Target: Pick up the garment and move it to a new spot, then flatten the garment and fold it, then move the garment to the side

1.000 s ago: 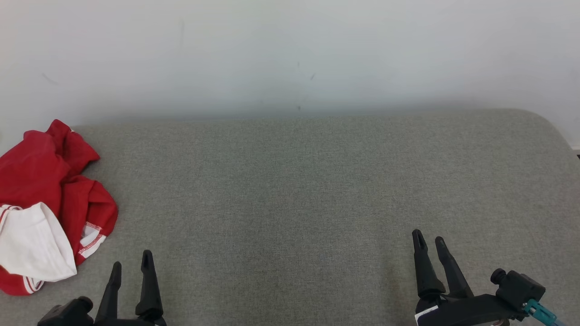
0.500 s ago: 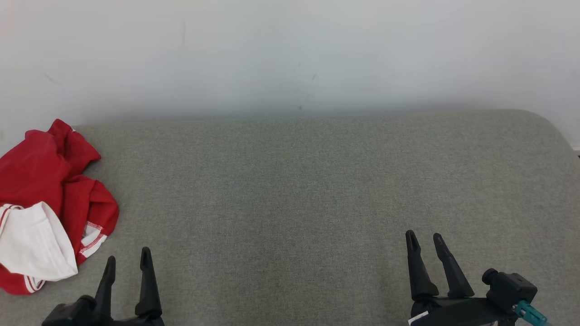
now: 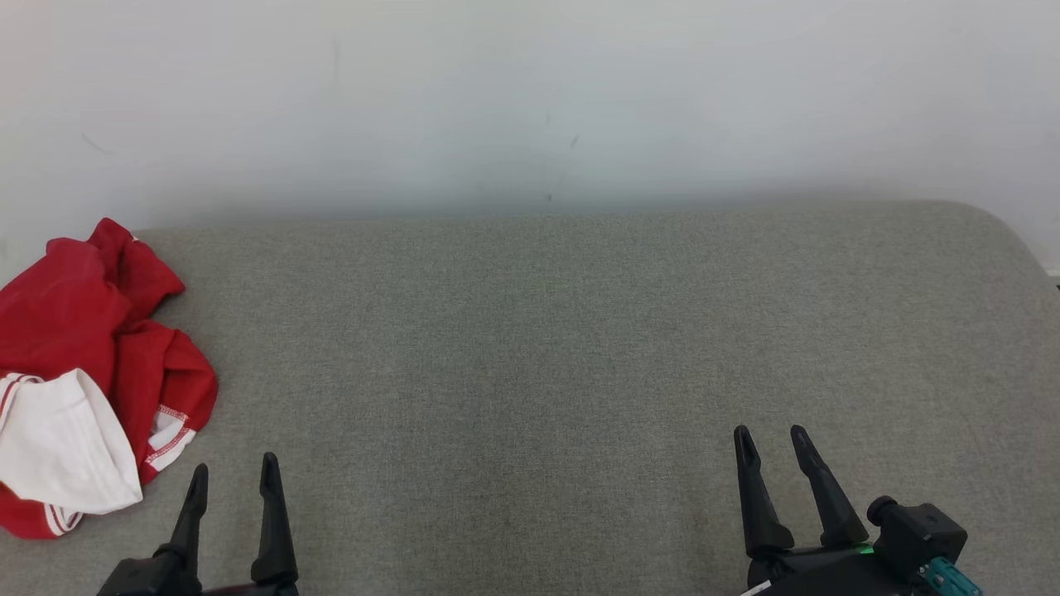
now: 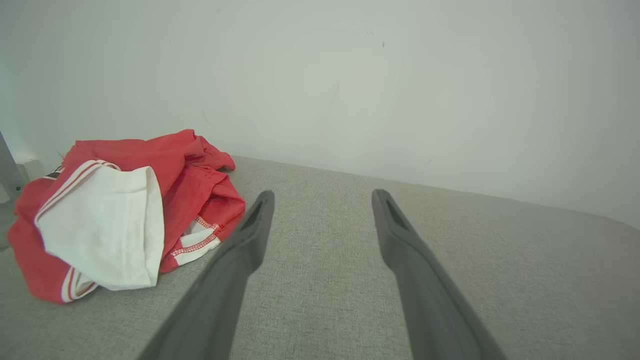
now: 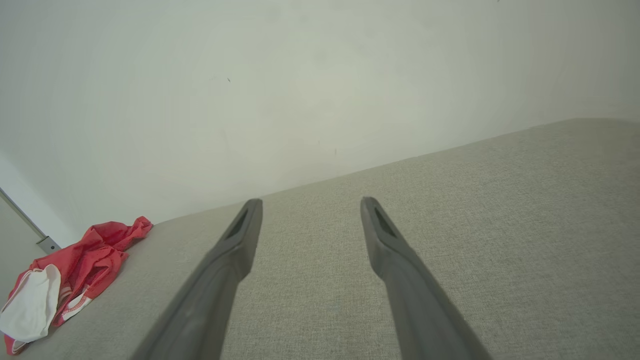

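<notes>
Your left end effector (image 3: pixel 233 463), jaws spread wide and empty, hovers at the near edge. Your right end effector (image 3: pixel 769 430), equally spread and empty, is well apart from it. Just left of and ahead of the left 1, the crumpled red-and-white garment (image 3: pixel 83 331) lies with its long axis near-to-far, at the left edge of the grey fabric surface (image 3: pixel 530 331).

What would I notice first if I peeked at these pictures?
The bright red and white garment jumps out: it lies crumpled in a heap at the far left edge of the grey fabric surface, against a plain white wall. Next you would spot the two black grippers at the near edge, the left gripper close to the garment and the right gripper far from it, both open and holding nothing.
</notes>
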